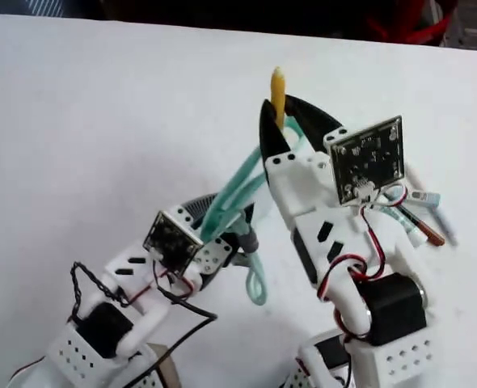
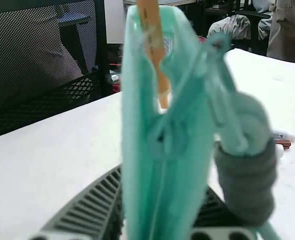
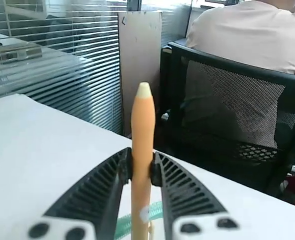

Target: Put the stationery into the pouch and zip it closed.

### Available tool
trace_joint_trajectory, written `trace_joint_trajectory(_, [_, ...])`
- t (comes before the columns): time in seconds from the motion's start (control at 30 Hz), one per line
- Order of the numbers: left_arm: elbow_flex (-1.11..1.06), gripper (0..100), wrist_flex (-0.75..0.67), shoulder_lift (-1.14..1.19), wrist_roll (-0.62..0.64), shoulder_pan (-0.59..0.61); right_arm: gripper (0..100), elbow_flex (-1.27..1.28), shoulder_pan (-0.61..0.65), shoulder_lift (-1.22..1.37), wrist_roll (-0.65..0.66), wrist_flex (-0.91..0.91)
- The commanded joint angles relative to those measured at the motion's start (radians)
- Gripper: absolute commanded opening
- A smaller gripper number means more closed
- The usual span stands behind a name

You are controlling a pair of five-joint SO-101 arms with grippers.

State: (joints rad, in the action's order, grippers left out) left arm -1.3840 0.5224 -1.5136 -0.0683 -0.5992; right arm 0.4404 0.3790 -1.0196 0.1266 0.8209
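Nearest, the left gripper (image 1: 222,230) is clamped on the teal pouch (image 1: 230,194), which stands on edge above the white table (image 1: 101,121), its long axis slanting up and away towards the right arm. That arm reaches farther out, wrist bent forward. The right gripper (image 1: 280,129) is pinched tight around the orange pen (image 3: 142,115). The pen's pale tip points away from the arms, its other end meeting the pouch's upper edge. Loose stationery (image 1: 420,214) lies beside the right arm.
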Motion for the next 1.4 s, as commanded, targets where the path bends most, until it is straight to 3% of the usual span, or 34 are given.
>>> trace_joint_trajectory(0.0, [0.025,14,0.006,-0.024,-0.003,-0.005,1.8,0.008,-0.047,0.013,0.014,0.041])
trace_joint_trajectory(0.07, [0.031,15,0.025,-0.024,-0.003,-0.005,3.9,0.031,-0.073,0.018,0.014,0.081])
trace_joint_trajectory(0.27, [0.026,15,0.026,-0.024,-0.011,-0.008,32.4,0.038,-0.090,0.010,-0.011,0.199])
trace_joint_trajectory(0.37, [0.025,13,0.023,-0.024,-0.012,-0.004,38.9,0.035,-0.168,0.005,-0.003,0.234])
trace_joint_trajectory(0.53, [0.008,7,0.018,-0.025,-0.083,-0.007,34.2,0.094,-0.369,-0.027,-0.008,0.200])
trace_joint_trajectory(0.7, [-0.089,7,-0.129,-0.025,-0.103,-0.005,24.5,0.301,-0.527,0.071,-0.071,-0.117])
trace_joint_trajectory(0.83, [-0.103,7,-0.147,-0.025,-0.103,-0.005,24.1,0.318,-0.622,0.311,-0.083,-0.260])
trace_joint_trajectory(1.1, [-0.103,7,-0.149,-0.025,-0.104,-0.005,24.1,0.089,-0.779,0.862,-0.161,-0.251])
trace_joint_trajectory(1.37, [-0.103,7,-0.149,-0.025,-0.104,-0.004,24.0,-0.212,-0.789,1.138,-0.192,0.022])
